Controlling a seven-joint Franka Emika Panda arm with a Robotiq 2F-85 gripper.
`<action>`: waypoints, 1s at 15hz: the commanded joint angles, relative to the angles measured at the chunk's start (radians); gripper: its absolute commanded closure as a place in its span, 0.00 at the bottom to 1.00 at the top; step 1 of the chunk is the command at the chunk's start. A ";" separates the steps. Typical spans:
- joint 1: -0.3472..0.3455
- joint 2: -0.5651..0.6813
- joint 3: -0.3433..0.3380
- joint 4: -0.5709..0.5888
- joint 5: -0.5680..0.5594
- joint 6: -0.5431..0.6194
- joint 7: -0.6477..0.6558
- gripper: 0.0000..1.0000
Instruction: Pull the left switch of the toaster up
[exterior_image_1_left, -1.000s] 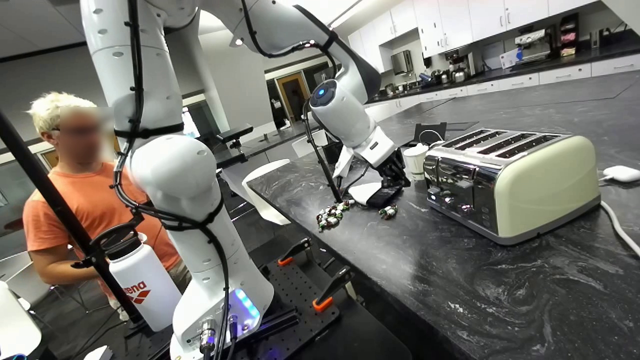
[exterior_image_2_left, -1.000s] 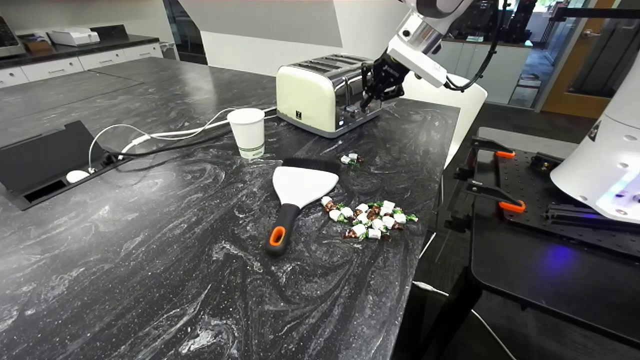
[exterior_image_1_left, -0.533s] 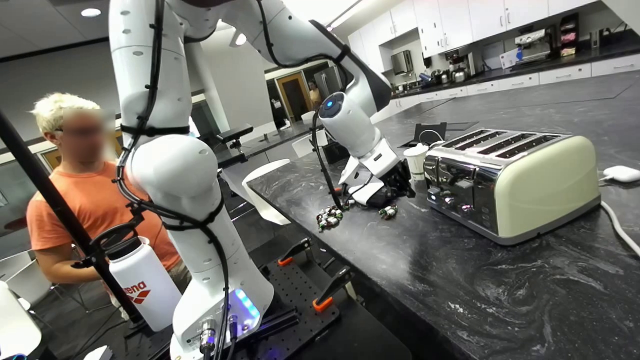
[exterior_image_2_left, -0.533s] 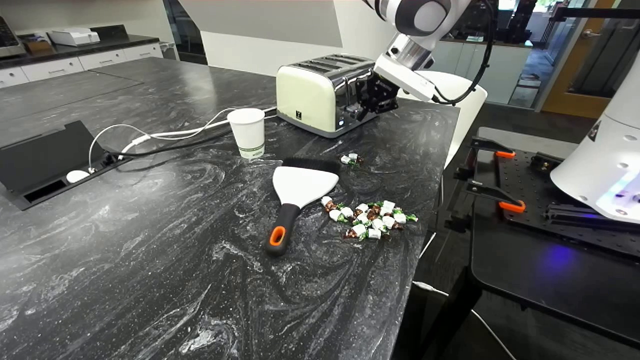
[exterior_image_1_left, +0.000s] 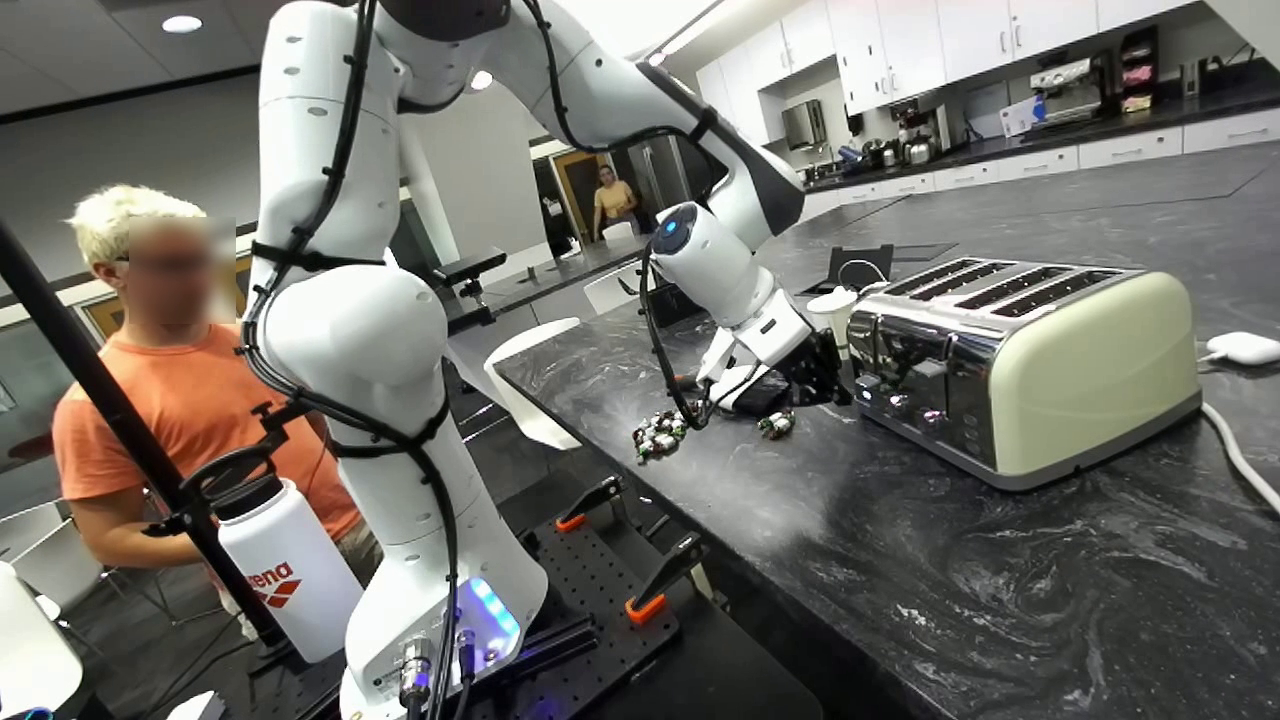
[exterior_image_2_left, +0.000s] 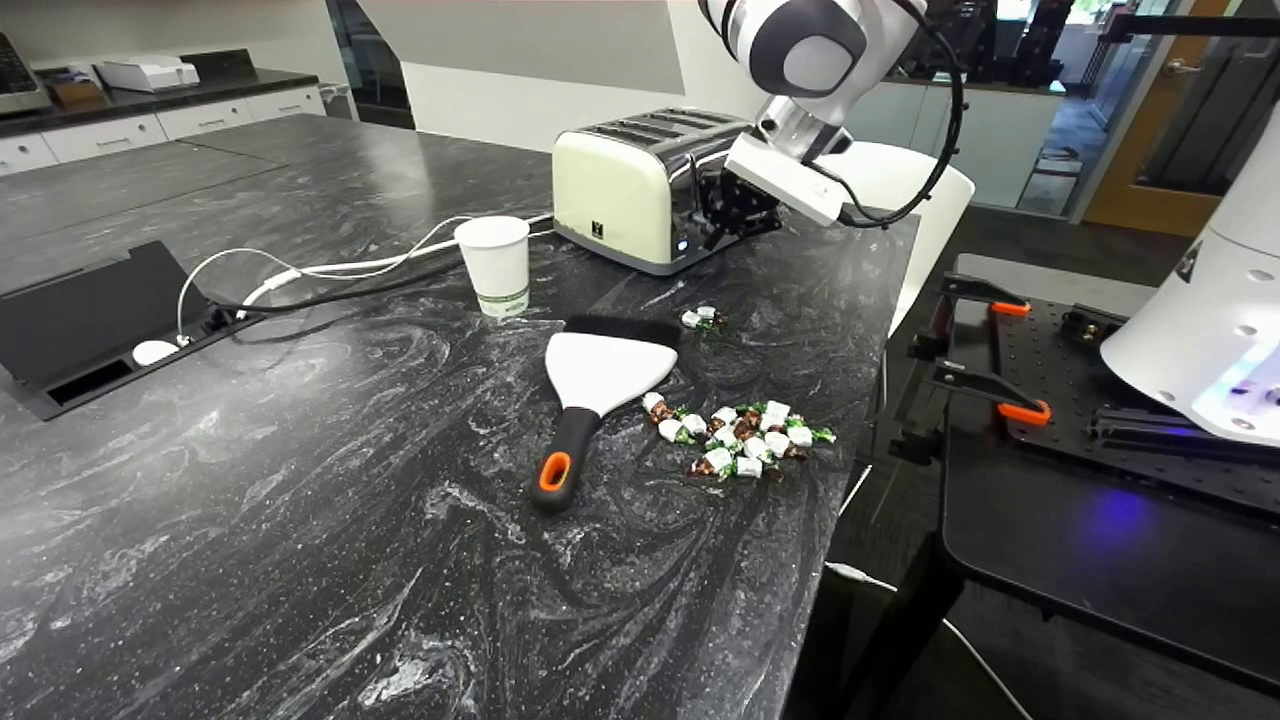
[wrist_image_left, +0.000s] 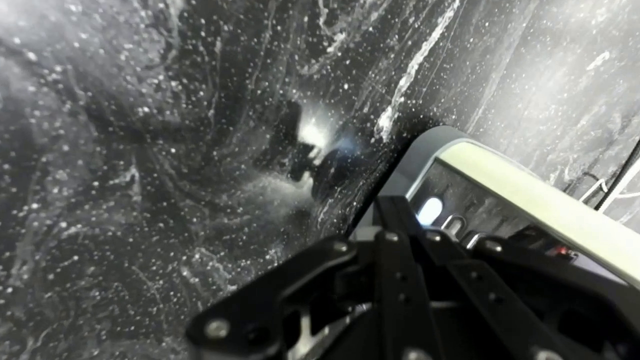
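A toaster with cream end panels and a chrome front stands on the dark counter in both exterior views (exterior_image_1_left: 1090, 370) (exterior_image_2_left: 610, 200). In an exterior view its left switch, a small knob (exterior_image_1_left: 868, 384), sits low on the front. It is hidden behind the gripper in the other views. My gripper (exterior_image_1_left: 842, 396) is close to the toaster's front at knob height, also seen in an exterior view (exterior_image_2_left: 714, 238). In the wrist view the fingertips (wrist_image_left: 395, 210) are together with nothing visible between them, over the toaster's lower front corner. I cannot tell whether they touch the knob.
A paper cup (exterior_image_2_left: 495, 265) stands beside the toaster. A brush with a white head (exterior_image_2_left: 608, 372) and a pile of wrapped candies (exterior_image_2_left: 735, 440) lie on the counter, with a few more candies (exterior_image_2_left: 703, 318) nearer the toaster. White cables (exterior_image_2_left: 300, 275) run behind the cup.
My gripper has moved down and toward the toaster's front, from a gap away to right beside the left switch. The toaster and the other objects have not moved.
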 joint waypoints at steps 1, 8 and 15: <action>0.076 0.052 -0.070 0.030 0.088 -0.026 -0.055 1.00; 0.279 0.124 -0.247 0.030 0.182 -0.097 -0.059 1.00; 0.425 0.218 -0.363 0.033 0.178 -0.153 0.009 1.00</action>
